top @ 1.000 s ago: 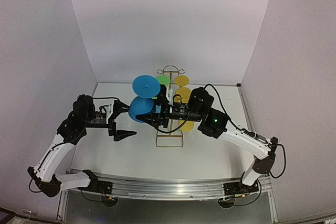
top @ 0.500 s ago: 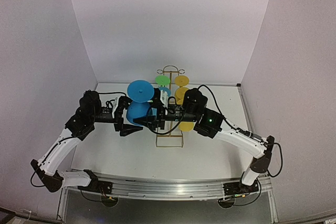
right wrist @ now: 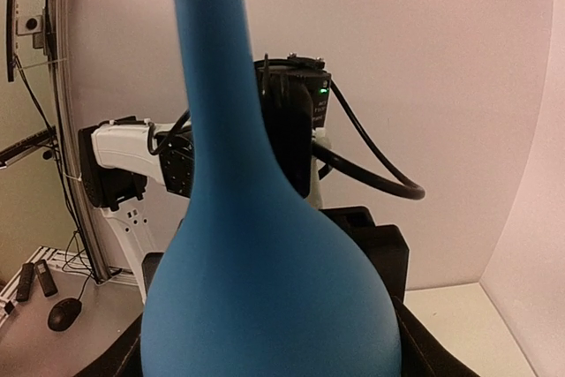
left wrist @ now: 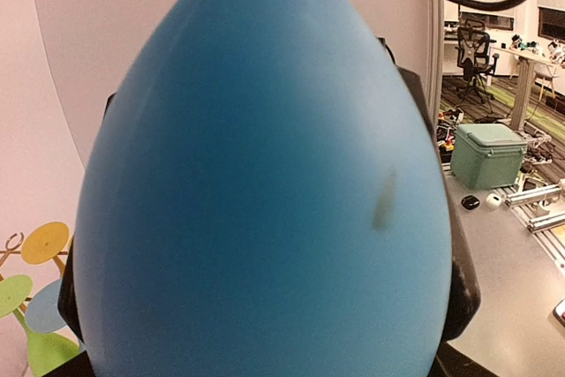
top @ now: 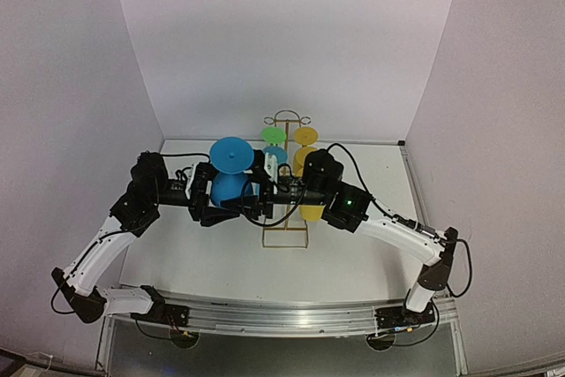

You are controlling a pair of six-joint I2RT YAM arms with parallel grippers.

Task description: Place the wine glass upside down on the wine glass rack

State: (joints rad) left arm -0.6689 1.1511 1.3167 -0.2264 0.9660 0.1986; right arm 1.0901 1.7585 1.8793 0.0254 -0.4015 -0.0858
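Right fingers [right wrist: 417, 355] grip blue wine glass [top: 231, 188] bowl; left fingers [left wrist: 461, 284] flank it.

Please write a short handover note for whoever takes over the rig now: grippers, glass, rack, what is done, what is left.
Right gripper: shut on the bowl of the blue wine glass, which is in the air, foot up, left of the wine glass rack.
Left gripper: jaws on both sides of the same bowl; grip unclear.
Done: glass is off the table and upside down.
Left: hang it on the rack.
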